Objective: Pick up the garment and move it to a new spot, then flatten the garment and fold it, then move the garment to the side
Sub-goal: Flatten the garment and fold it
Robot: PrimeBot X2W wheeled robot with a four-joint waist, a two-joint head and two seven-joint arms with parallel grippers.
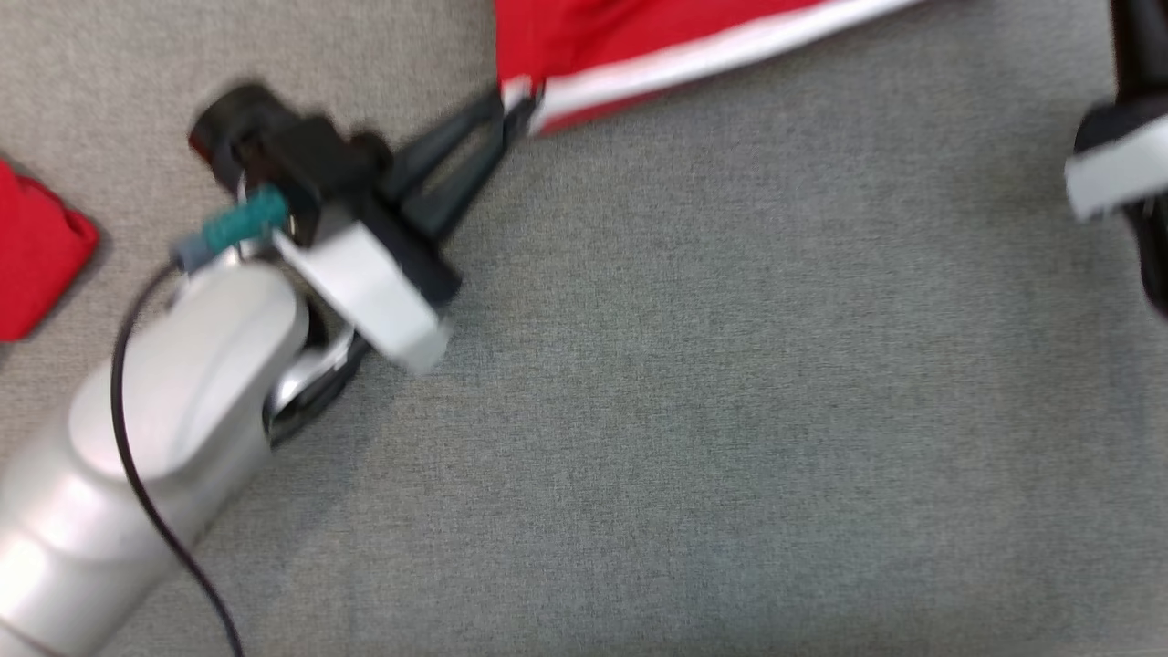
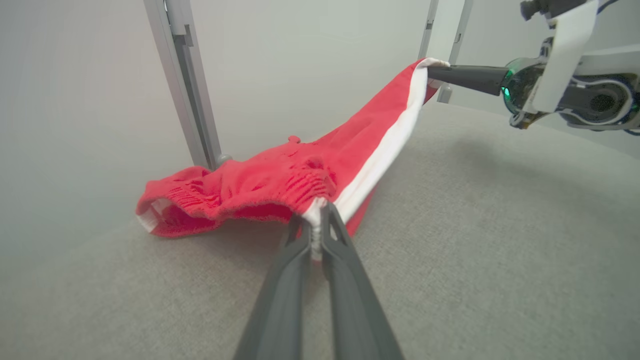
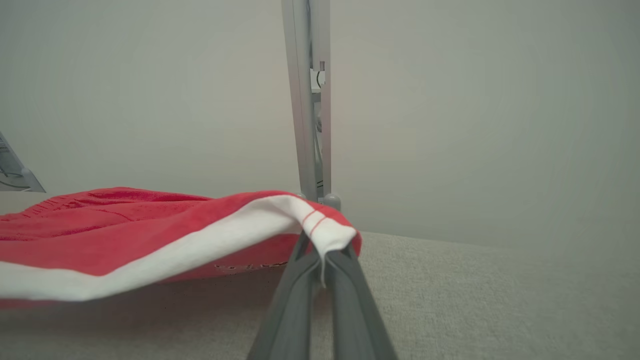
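The grey surface point(image 1: 730, 411) carries the red garment point(image 2: 280, 185) with 2 white stripes point(image 2: 385, 150), partly lifted and stretched between both arms. The left gripper point(image 2: 316, 222) is closed on the waistband end, and the right gripper point(image 3: 322, 257) is closed on one stripe's other end. A smaller red cloth point(image 1: 36, 246) lies well apart, at the left.

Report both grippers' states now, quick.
Left gripper: shut on the red garment, at its waistband end.
Right gripper: shut on the garment's white-striped hem corner.
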